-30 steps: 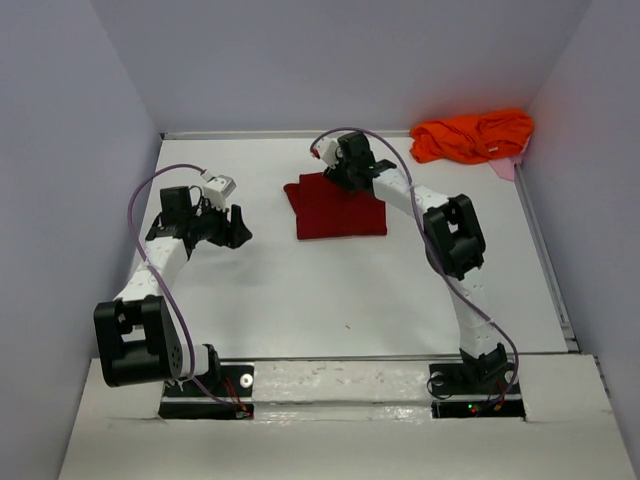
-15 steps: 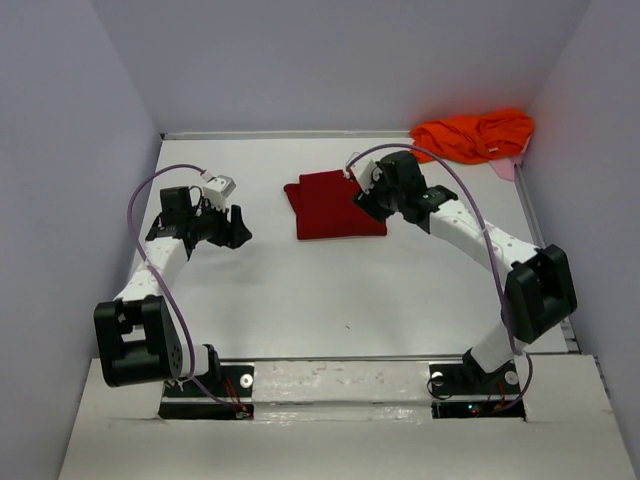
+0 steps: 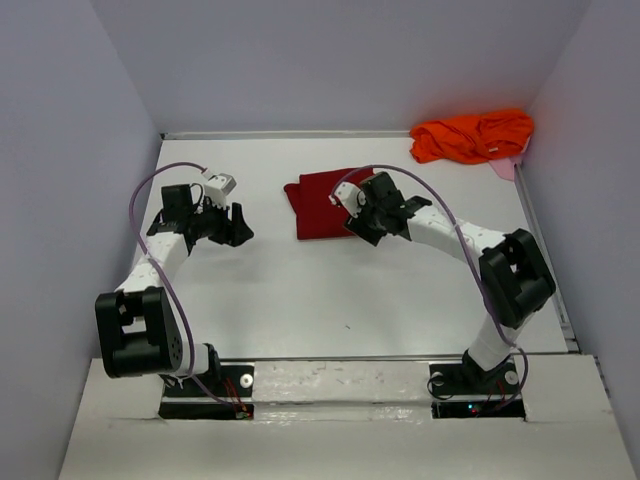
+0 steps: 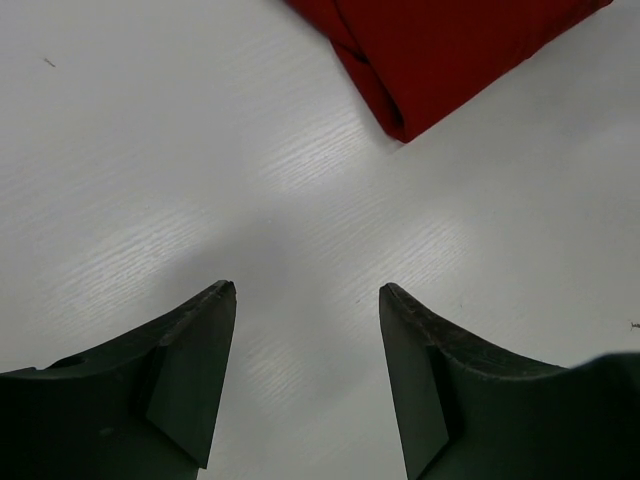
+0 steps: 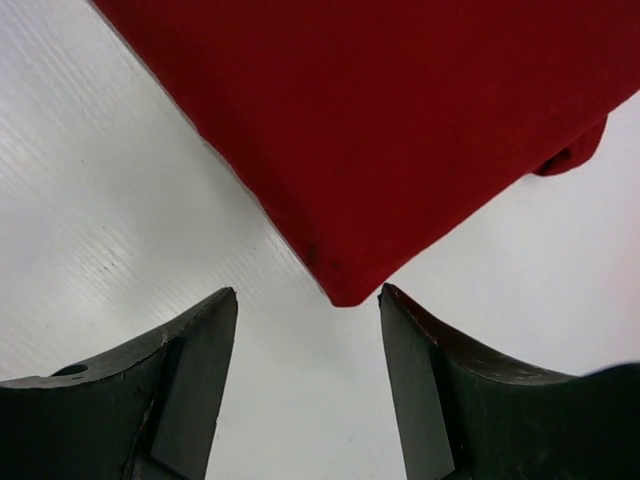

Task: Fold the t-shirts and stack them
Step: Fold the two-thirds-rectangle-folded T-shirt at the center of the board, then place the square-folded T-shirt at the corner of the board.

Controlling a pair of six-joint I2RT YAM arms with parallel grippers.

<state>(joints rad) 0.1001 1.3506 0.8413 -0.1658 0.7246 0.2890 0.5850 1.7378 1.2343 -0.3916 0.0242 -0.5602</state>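
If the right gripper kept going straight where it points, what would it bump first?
Probably the corner of the folded red t-shirt, which lies just ahead between the tips of the open right gripper. Depth is unclear, so it may meet the white table right beside that corner.

Overhead and both close wrist views share the crimson t-shirt.

You see the dark crimson cloth t-shirt folded into a flat square mid-bench, and the bright orange cloth t-shirt crumpled in the far right corner.
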